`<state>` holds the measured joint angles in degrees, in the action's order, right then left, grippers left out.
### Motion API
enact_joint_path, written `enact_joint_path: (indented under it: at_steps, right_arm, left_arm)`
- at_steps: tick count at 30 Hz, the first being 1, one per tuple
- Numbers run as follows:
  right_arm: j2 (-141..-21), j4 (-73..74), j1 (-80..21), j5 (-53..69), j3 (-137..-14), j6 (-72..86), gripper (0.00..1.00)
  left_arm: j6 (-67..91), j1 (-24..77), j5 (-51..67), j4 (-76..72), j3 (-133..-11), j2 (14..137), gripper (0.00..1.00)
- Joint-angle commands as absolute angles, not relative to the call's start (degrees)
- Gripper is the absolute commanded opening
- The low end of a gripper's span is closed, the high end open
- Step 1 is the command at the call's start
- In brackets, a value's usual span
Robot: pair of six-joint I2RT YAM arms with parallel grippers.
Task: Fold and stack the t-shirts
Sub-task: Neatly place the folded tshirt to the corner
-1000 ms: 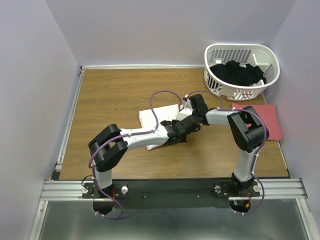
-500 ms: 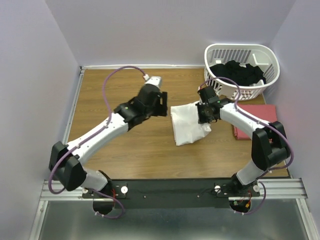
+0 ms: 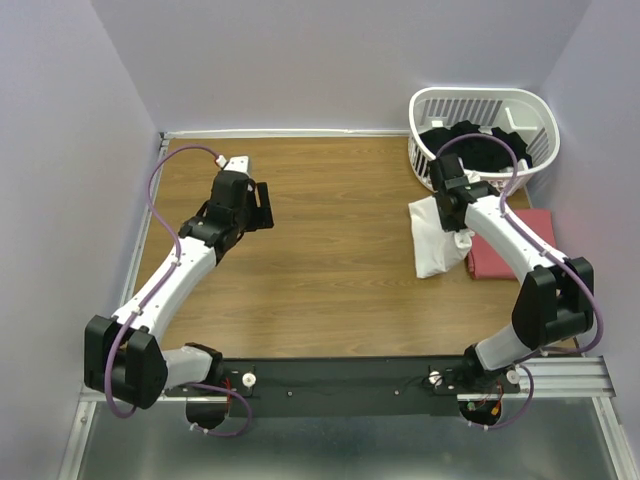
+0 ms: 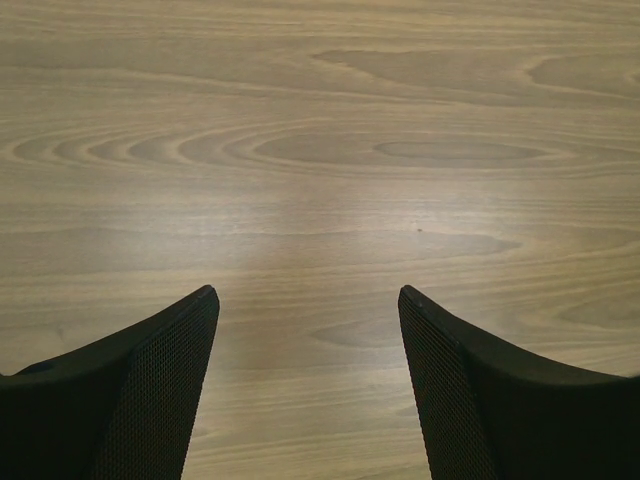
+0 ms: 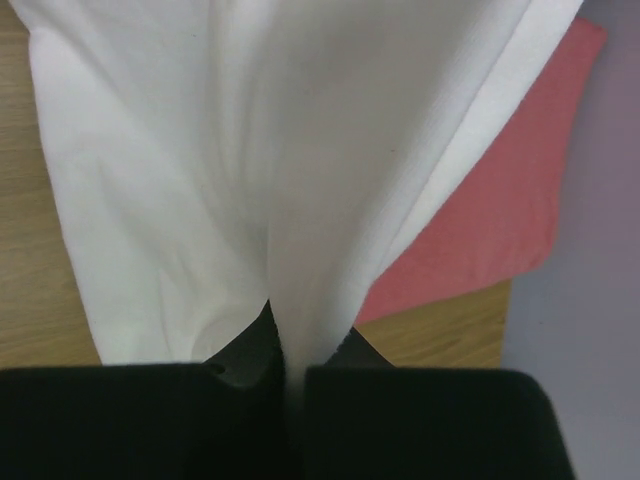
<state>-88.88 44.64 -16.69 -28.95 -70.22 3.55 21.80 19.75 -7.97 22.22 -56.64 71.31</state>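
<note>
white t-shirt (image 3: 434,248) hangs bunched from the right pincer (image 3: 450,200), which is clenched tight on its cloth. it hangs over the worktop (image 3: 330,270), right beside the red t-shirt (image 3: 492,262) lying flat. left pincer (image 3: 256,206) is released, jaws wide apart, holding nothing, well apart on the left. white basket (image 3: 480,95) with dark clothes (image 3: 475,145) sits behind.

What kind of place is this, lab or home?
Likely a lab test cell, not a home: plain walls box in a wood-grain table, two arms bolted to an aluminium rail, a white laundry basket in the corner.
</note>
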Motion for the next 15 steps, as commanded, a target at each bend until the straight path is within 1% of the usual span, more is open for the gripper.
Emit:
enact_joint_path:
  at_steps: [1, 10, 15]
  right_arm:
    - [-86.0, 46.4, -13.5, -37.0, -72.0, -2.0, 0.01]
    - [-84.9, 43.9, -6.8, -38.6, -73.7, -8.7, 0.01]
    - [-86.6, 41.5, -2.6, -36.4, -73.0, -10.3, 0.00]
  left_arm:
    - [20.6, 19.1, -11.8, 19.8, -56.4, 67.7, 0.80]
    - [20.6, 18.7, -11.7, 20.0, -56.1, 67.0, 0.80]
    - [20.5, 18.7, -11.2, 19.9, -55.9, 67.0, 0.80]
